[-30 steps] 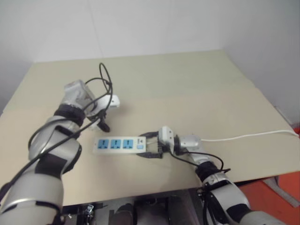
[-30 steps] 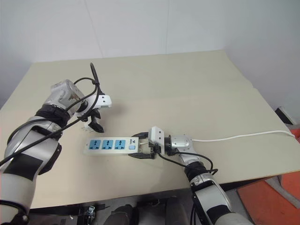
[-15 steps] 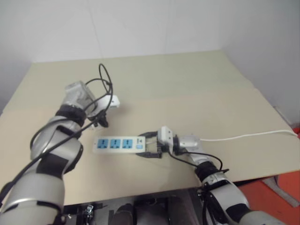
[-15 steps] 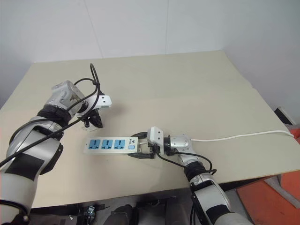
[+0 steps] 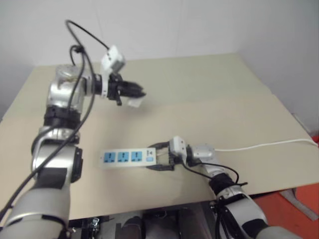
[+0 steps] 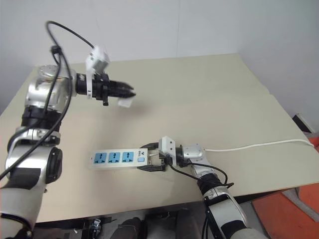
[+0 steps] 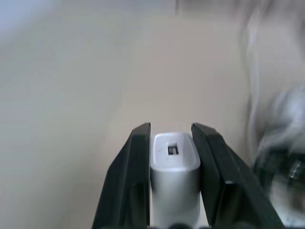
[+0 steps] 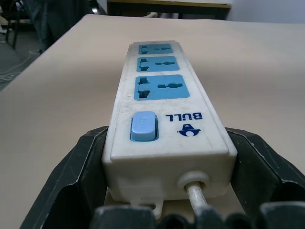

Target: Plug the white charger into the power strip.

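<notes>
White charger (image 7: 174,164) sits clamped between your left gripper (image 5: 133,93) fingers, above the table; right gripper (image 8: 167,191) grips the power strip (image 8: 163,114).

left gripper (image 5: 139,93) raised (clamped), right gripper (image 6: 149,158) low

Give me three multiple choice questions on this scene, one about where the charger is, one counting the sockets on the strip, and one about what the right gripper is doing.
1. Where is the white charger?
A. Between the left gripper's fingers, above the table
B. Plugged into the strip
C. Lying on the table

2. How many blue socket faces has the power strip?
A. Two
B. Three
C. Five

3. What is the right gripper doing?
A. Hanging shut in the air
B. Holding the charger
C. Straddling the strip's switch end

Answers: 1 A, the left wrist view shows it pinched between the black fingers. 2 B, three faces sit in a row. 3 C, its fingers flank the cord end.
</notes>
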